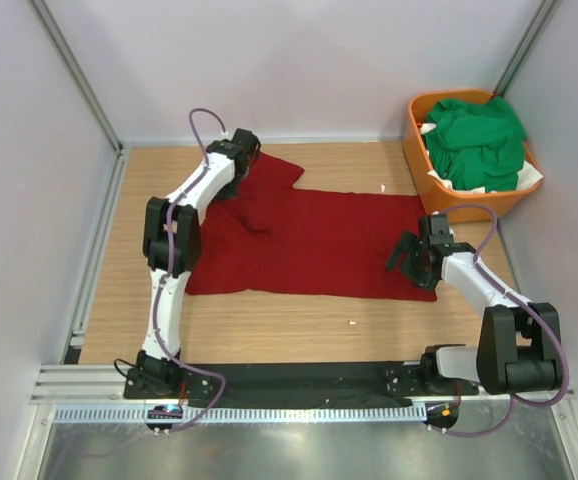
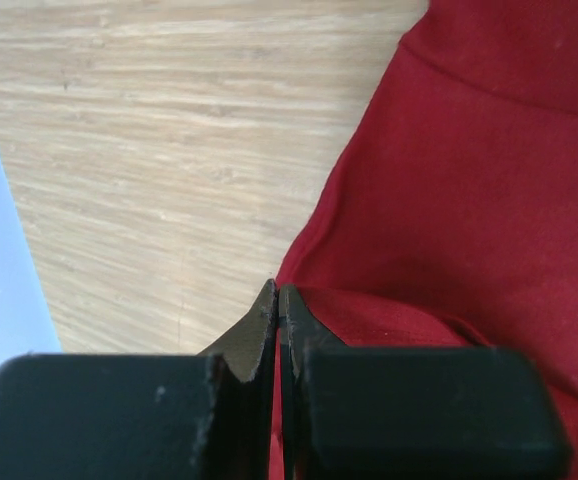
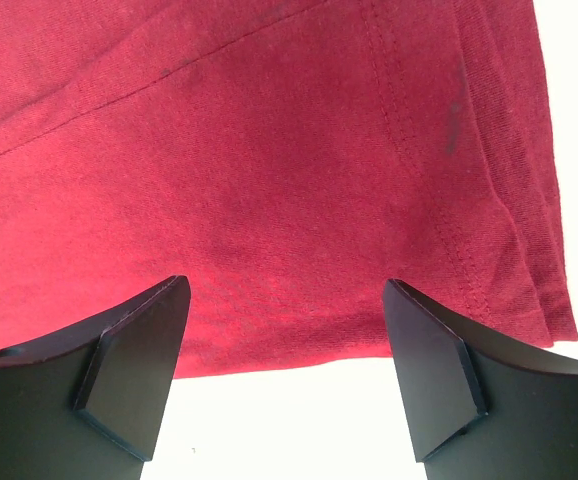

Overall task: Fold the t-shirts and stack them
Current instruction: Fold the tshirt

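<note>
I find the dark red t-shirt flat on the worktop, long axis left to right, left end effector clenched on its far-left edge, right end effector released above its near-right hem corner.

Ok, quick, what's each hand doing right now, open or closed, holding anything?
Left hand: closed, pinching the edge of the dark red cotton t-shirt.
Right hand: open, holding nothing, over the same shirt's hem.
</note>
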Controlling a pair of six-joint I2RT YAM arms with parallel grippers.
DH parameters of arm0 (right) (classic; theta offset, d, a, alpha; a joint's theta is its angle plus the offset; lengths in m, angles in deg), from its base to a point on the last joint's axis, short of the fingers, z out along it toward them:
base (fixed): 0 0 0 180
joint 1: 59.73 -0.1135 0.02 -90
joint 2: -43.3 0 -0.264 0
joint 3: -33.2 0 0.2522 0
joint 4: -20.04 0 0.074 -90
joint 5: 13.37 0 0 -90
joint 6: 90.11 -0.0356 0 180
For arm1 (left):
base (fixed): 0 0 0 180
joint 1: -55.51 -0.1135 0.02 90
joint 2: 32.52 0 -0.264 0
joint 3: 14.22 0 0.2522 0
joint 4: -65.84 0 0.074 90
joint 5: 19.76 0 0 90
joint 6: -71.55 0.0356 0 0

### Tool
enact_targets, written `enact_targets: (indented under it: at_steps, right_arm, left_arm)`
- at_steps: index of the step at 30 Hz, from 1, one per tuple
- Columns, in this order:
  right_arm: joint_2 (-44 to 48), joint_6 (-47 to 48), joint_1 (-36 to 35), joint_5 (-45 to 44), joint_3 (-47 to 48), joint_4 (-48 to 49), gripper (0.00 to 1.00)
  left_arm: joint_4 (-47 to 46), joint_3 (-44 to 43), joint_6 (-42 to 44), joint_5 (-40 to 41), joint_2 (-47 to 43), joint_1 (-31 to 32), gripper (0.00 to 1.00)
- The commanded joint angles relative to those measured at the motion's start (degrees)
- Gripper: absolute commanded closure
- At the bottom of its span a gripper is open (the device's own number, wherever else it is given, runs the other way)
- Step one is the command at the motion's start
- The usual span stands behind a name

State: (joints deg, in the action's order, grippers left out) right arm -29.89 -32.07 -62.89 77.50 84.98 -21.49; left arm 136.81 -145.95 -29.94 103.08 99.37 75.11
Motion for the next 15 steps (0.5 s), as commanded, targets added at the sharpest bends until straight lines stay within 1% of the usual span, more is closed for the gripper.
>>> enact_targets:
  at_steps: [1, 3, 4, 5, 6, 7, 9, 12, 14, 15]
  right_arm:
    - [-0.4, 0.7, -0.2, 1.0, -0.4, 1.5, 0.16]
    - [-0.4, 0.7, -0.3, 1.1, -0.4, 1.6, 0.16]
    - [-0.3, 0.8, -0.2, 1.1, -0.4, 1.5, 0.16]
    - [-0.3, 0.8, -0.2, 1.1, -0.3, 1.4, 0.16]
    - [-0.2, 0.9, -0.3, 1.1, -0.3, 1.5, 0.16]
    - [0.0, 0.9, -0.2, 1.1, -0.2, 1.3, 0.16]
    - [0.2, 1.1, -0.2, 1.3, 0.1, 1.1, 0.16]
    - [1.7, 0.8, -0.4, 1.9, 0.9, 0.3, 0.16]
    - [3.5, 0.6, -0.7, 2.1, 1.9, -0.9, 0.16]
    - [4.3, 0.3, -1.1, 1.5, 3.1, -1.9, 0.16]
  left_arm:
    - [-3.9, -3.1, 2.2, 1.0, 1.1, 0.9, 0.99]
    - [-7.0, -3.1, 3.3, 3.7, 0.0, 1.8, 0.86]
    - [-7.8, -3.1, 3.4, 4.2, -0.7, 2.1, 0.76]
    - [-8.3, -3.3, 3.4, 3.8, -2.1, 2.3, 0.64]
    - [-8.6, -3.4, 3.3, 3.2, -3.0, 2.3, 0.59]
    - [-8.6, -3.6, 2.6, 2.9, -3.7, 2.3, 0.51]
    - [-8.0, -3.7, 1.7, 1.1, -6.6, 2.3, 0.46]
    - [-4.6, -3.3, -1.4, 0.4, -10.5, 2.3, 0.44]
    - [-3.9, 1.6, -4.5, 1.3, -13.7, 2.3, 0.45]
    - [-3.8, 4.3, -6.2, 1.5, -17.3, 2.3, 0.45]
